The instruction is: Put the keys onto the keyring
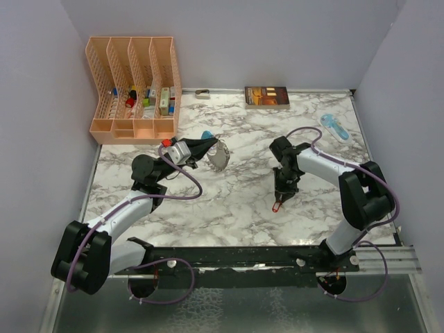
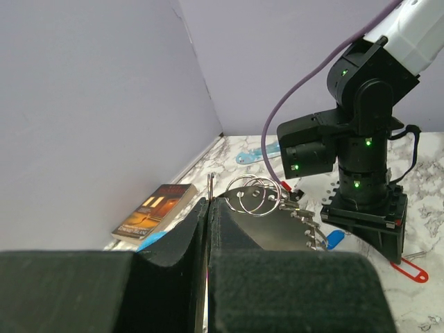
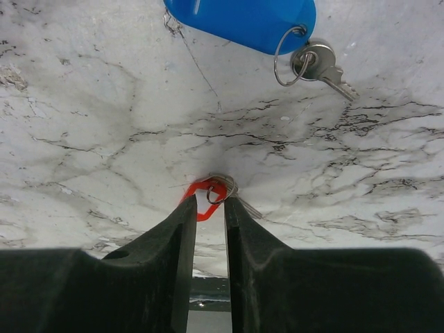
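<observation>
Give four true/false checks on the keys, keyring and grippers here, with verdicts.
1. The left gripper is shut on the keyring. True.
2. The red key is already on the keyring. False: it lies on the table at the right gripper's fingertips.
3. The blue key lies on the table, apart from the red key. True.
4. The book is inside the file organizer. False: it lies on the table by the back wall, right of the file organizer.

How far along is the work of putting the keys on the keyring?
Done: nothing threaded yet. In hand: the left gripper is shut on the keyring, held up; the right gripper straddles the red key on the table. Left: threading it, then the blue key.
</observation>
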You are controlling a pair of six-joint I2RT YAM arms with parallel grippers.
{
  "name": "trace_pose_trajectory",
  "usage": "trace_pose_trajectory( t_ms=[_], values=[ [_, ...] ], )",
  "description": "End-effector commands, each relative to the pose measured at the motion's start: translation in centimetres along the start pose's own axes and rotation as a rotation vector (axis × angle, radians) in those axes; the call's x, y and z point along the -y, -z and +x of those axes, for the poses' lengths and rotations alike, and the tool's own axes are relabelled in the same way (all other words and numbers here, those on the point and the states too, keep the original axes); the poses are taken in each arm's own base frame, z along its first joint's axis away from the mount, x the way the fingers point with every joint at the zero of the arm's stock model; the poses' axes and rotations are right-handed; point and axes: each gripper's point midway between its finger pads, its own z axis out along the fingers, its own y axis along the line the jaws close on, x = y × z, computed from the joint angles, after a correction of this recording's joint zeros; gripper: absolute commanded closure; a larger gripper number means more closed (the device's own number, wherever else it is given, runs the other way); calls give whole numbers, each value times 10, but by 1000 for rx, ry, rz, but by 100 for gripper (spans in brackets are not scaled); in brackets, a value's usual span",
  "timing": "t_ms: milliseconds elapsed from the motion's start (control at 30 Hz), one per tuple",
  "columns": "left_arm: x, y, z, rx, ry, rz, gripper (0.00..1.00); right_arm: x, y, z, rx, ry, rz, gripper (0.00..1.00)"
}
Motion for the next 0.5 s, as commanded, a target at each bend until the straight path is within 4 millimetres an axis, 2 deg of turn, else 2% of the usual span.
trace_pose_trajectory(
  t_ms=[0, 300, 467],
  values=[
    [0, -3, -15, 53, -41, 3, 100, -7, 1, -16, 43, -2, -12, 77],
    [1, -3, -15, 53, -40, 5, 100, -2, -3, -19, 41, 1, 27, 81],
    [1, -3, -15, 52, -38, 10, 100, 7, 0, -12, 31, -14, 68, 83]
  ],
)
